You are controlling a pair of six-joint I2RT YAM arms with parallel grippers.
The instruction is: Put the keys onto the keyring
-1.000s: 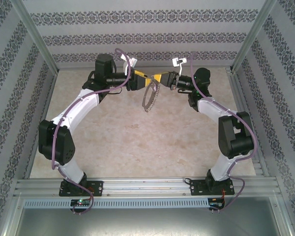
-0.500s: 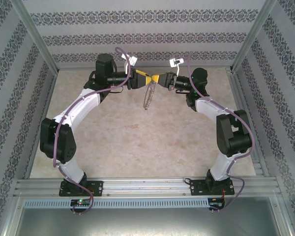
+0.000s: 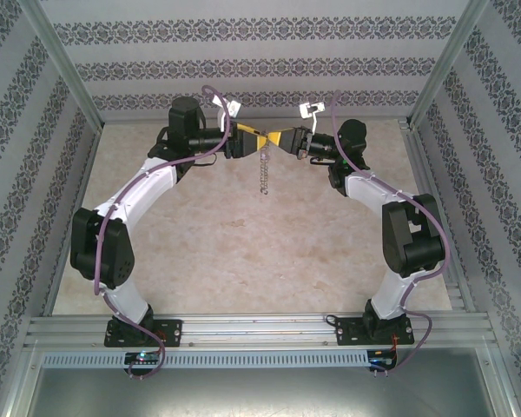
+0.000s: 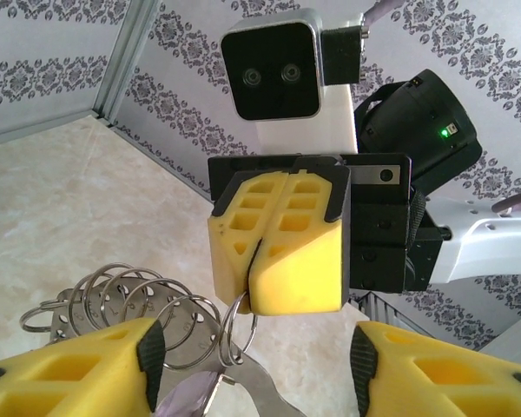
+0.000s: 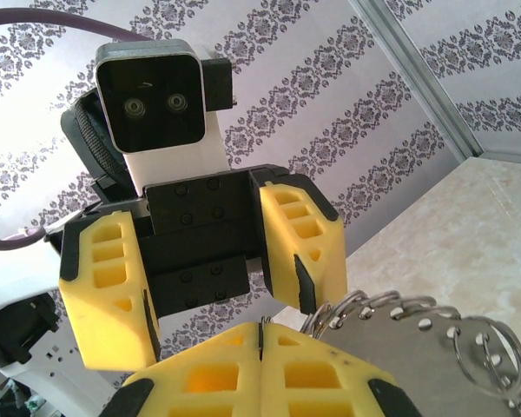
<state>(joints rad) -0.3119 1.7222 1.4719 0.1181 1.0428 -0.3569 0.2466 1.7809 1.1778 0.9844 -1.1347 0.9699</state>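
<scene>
The left arm (image 3: 148, 187) and right arm (image 3: 375, 189) arched inward, meeting nose to nose, left pincer (image 3: 257, 142) gaping, right pincer (image 3: 278, 139) clamped tight.

From the left wrist, the key (image 4: 194, 401) is cut off by the bottom edge and partly covered by a finger (image 4: 78, 367) of the left gripper (image 4: 256, 356); its blade cannot be told from the metal beside it. In the top view the keyring (image 3: 264, 170) is seen edge-on as a thin line, and the key is too small to be found. From the right wrist, the keyring is sharp but cut off at the right and bottom edges.
</scene>
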